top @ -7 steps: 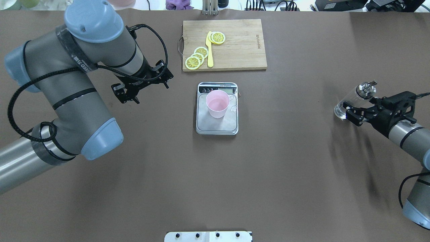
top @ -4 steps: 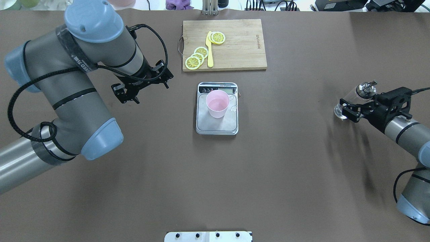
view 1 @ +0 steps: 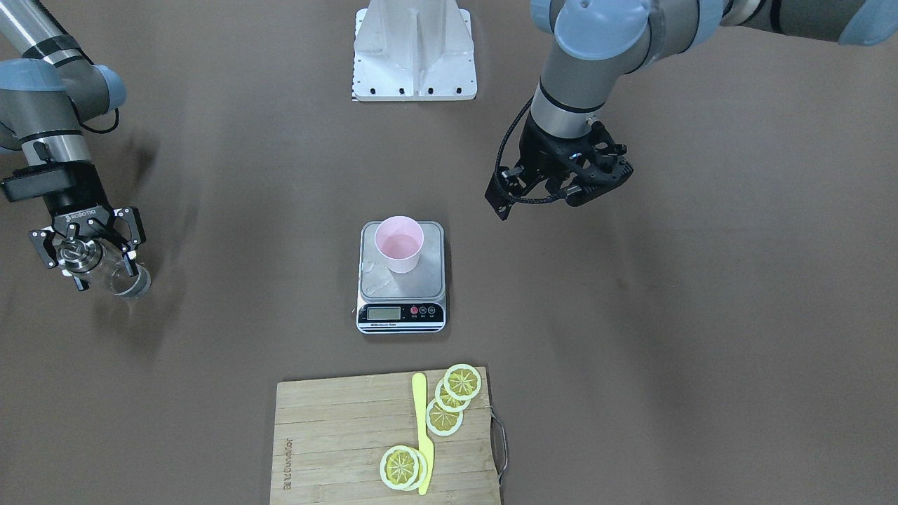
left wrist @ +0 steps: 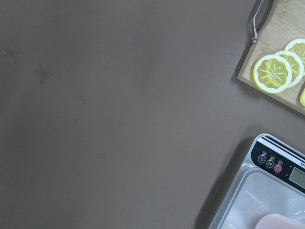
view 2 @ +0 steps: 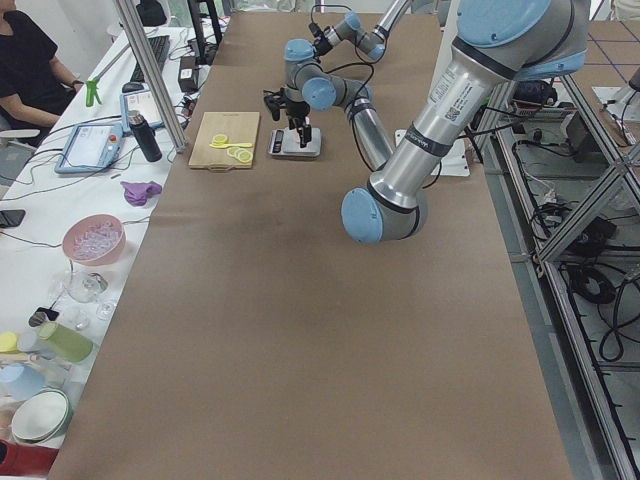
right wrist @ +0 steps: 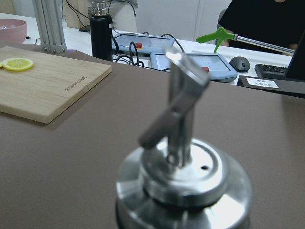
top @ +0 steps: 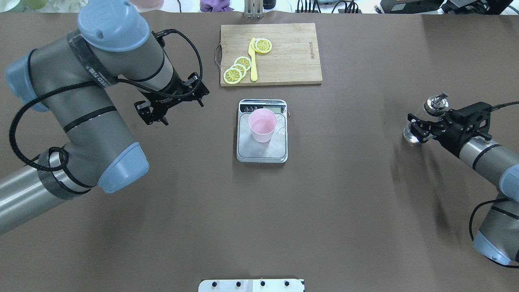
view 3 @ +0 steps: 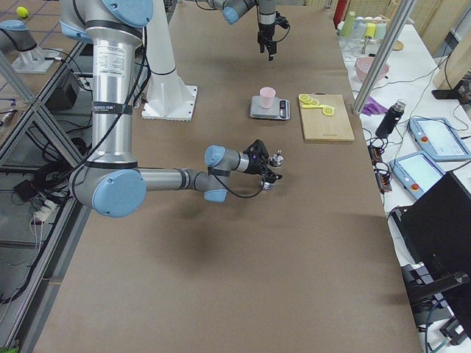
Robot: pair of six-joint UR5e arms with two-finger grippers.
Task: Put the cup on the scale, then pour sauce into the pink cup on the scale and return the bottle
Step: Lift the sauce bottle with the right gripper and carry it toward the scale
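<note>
Tipped up straighter than a moment ago, the bottle (top: 436,104) still leans to one side, spout on top, far off to the right of the scale (top: 263,153), held tight in the right gripper (top: 417,129), while the cup (top: 262,125) sits on the scale.

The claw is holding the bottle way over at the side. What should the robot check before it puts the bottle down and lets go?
1. Right claw gripping the bottle: ok, shut around it.
2. Bottle upright: not ok, it leans.
3. Bottle's bottom resting on the table: cannot tell.
4. Landing spot free of other things: ok, only bare table nearby.
5. Cup standing on the scale: ok, upright.
6. Left claw out of the way: ok, on the far side of the scale.
</note>
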